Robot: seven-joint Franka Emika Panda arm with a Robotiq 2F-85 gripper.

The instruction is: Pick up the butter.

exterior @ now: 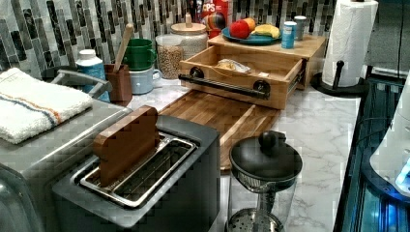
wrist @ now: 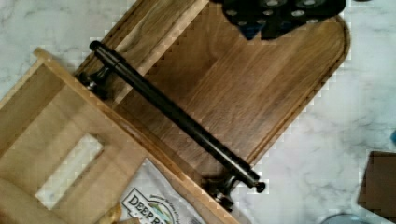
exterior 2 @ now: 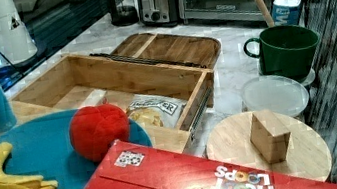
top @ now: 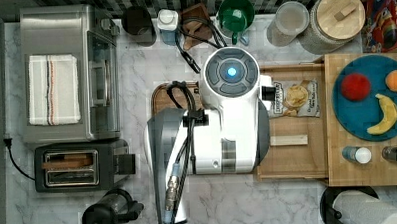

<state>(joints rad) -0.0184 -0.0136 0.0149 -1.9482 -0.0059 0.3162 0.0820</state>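
Hanging over the cutting board [wrist: 243,88] just short of the drawer's handle [wrist: 173,114], the gripper [wrist: 280,14] is seen dark at the wrist view's edge; whether it is spread cannot be told. Beyond the handle, the butter [top: 288,140] lies flat in the open drawer [top: 288,166], long axis front to back, beside the chip bag [top: 295,98]. A forward reach is judged necessary.

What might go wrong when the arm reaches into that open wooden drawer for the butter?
The butter lies flat on the drawer floor, so the pincer may slip off it or scrape the wood. The chip bag lies in the same drawer and could be nudged or grabbed instead. The drawer's front wall and black handle may catch a descending arm.
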